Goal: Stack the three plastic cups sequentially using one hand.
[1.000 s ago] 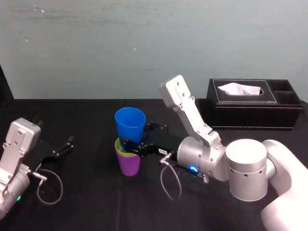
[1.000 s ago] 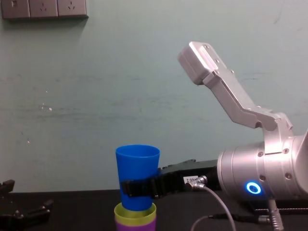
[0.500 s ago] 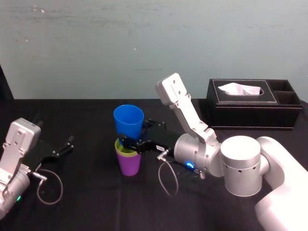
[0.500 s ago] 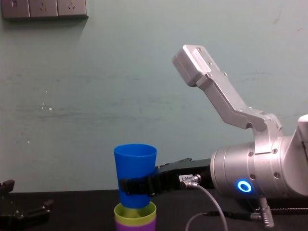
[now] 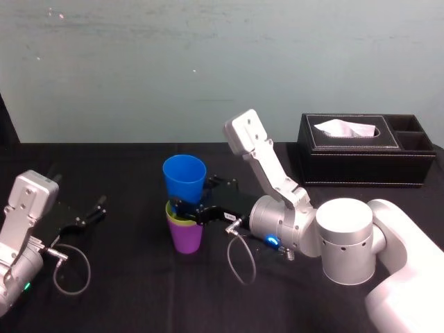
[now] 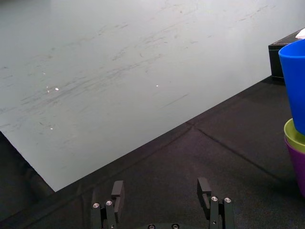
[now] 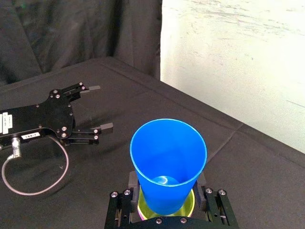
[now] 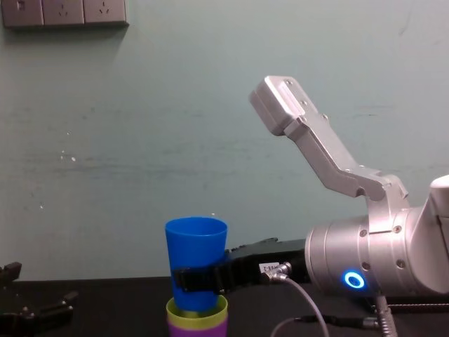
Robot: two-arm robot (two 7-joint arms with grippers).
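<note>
A blue cup stands upright with its base inside the yellow-green cup, which is nested in the purple cup on the black table. My right gripper is shut on the blue cup low on its wall; its black fingers band the blue cup just above the yellow-green rim. In the right wrist view the blue cup sits between the fingers. My left gripper lies parked at the left, open, its fingers apart with nothing between them.
A black tissue box stands at the back right of the table. A grey cable loops under my right wrist, another beside the left arm. The wall rises close behind the table.
My right gripper has lowered the blue cup a little deeper into the yellow-green cup and shifted slightly left. The left arm has not moved.
</note>
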